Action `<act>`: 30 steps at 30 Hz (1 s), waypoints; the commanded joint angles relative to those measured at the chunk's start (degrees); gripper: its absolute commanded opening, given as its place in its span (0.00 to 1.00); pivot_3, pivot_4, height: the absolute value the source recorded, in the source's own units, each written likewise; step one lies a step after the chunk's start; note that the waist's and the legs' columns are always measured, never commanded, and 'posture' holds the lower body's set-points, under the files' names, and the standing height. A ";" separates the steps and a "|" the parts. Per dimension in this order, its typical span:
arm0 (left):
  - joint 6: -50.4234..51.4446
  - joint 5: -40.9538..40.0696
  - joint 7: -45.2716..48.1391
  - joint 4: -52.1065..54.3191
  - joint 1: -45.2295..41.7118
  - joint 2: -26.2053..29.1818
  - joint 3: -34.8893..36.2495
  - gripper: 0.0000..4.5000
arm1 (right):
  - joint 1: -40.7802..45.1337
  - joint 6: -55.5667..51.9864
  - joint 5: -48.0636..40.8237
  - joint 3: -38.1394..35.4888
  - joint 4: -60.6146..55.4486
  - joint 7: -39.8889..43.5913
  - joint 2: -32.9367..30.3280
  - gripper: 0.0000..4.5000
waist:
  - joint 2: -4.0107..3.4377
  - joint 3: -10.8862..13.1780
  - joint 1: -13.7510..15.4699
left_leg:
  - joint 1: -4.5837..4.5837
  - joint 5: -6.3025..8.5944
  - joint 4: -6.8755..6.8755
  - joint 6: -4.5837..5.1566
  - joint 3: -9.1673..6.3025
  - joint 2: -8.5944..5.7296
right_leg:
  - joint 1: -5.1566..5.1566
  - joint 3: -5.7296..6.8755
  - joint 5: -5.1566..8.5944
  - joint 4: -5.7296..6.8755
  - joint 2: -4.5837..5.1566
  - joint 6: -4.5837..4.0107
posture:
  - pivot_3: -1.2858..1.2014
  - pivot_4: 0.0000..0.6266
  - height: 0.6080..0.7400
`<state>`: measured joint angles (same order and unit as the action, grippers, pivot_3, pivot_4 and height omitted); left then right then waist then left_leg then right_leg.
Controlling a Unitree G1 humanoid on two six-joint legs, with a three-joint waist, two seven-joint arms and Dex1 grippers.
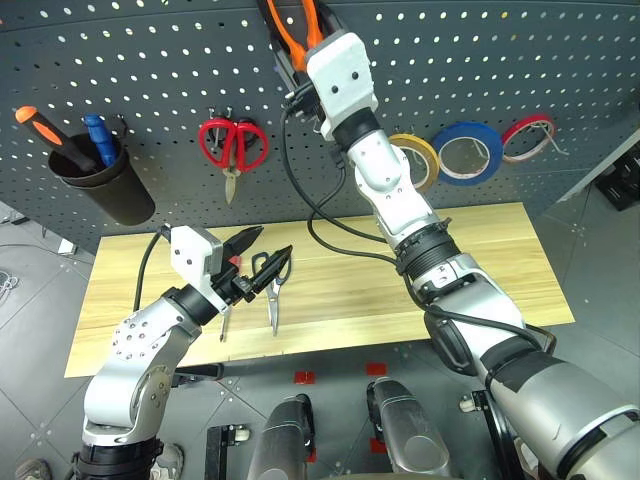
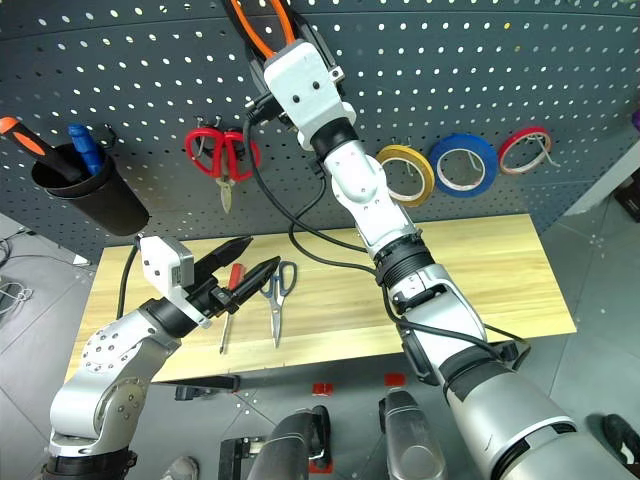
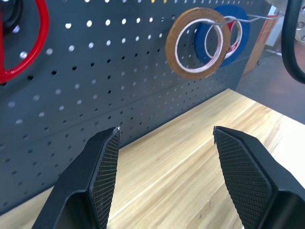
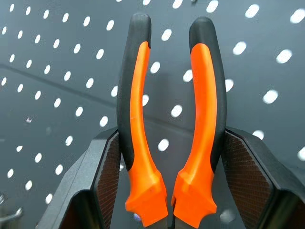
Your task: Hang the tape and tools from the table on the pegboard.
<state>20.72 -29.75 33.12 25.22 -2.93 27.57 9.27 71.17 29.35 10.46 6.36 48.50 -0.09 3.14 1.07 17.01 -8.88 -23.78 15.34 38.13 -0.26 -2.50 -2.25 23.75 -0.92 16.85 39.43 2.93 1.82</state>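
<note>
The yellow tape (image 1: 418, 158) already hangs on the pegboard (image 1: 150, 70). My right claw (image 4: 167, 157) clamps the pliers (image 4: 169, 119) up at the board — scissors (image 2: 277, 290) and screwdriver (image 2: 229, 305) wait on the table (image 1: 480, 270), my left claw (image 3: 167, 157) gaping, empty.

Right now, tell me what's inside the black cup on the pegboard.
Inside the black cup, hung on the pegboard, stand an orange-handled screwdriver and a blue-handled tool. Their lower ends are hidden by the cup wall, so the blue tool's type can't be told.
</note>
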 commanded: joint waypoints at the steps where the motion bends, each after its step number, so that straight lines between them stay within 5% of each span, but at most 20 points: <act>1: -1.28 0.48 -0.07 2.25 0.22 0.07 0.16 0.73 | 0.43 1.78 0.33 0.35 0.47 -1.54 1.44 0.63 | 0.00 0.00 0.06 | 0.00 -0.01 0.00 -0.02 0.01 0.00 | 0.00 0.00 0.00 0.00 0.00 0.00 | 0.46 0.51 1.00; 20: -1.39 2.65 -1.25 2.16 0.03 -0.40 -0.41 0.73 | -4.84 -0.62 0.84 -0.39 4.16 -4.18 0.90 0.63 | 0.00 0.00 0.71 | 0.01 -0.04 -0.01 -0.05 0.02 0.01 | 0.00 0.01 0.00 0.01 0.00 0.00 | 0.46 0.52 1.00; 28: 1.23 3.63 -6.19 2.20 0.36 -0.80 1.10 0.73 | -15.95 -15.75 -4.58 0.12 -14.91 6.10 0.14 0.63 | 0.03 -0.01 1.21 | 0.00 -0.02 0.02 0.06 -0.17 0.00 | -0.05 0.11 0.00 0.07 0.00 -0.01 | 0.45 0.52 1.00; 30: 2.38 3.69 -7.31 2.03 0.48 -0.81 1.04 0.73 | -19.35 -21.21 -5.58 1.10 -21.25 9.03 -0.16 0.79 | 0.05 -0.03 1.14 | 0.01 0.00 0.01 0.08 -0.16 -0.02 | -0.08 0.09 0.00 0.04 0.00 0.00 | 0.45 0.51 1.00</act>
<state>22.56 -26.30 26.75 25.25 -2.78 27.12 9.40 54.26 12.89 6.09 6.12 30.77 6.04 2.90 1.12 16.98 -7.74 -23.76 15.34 38.14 -0.17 -2.68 -2.27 23.64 -0.82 16.85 39.44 2.94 1.81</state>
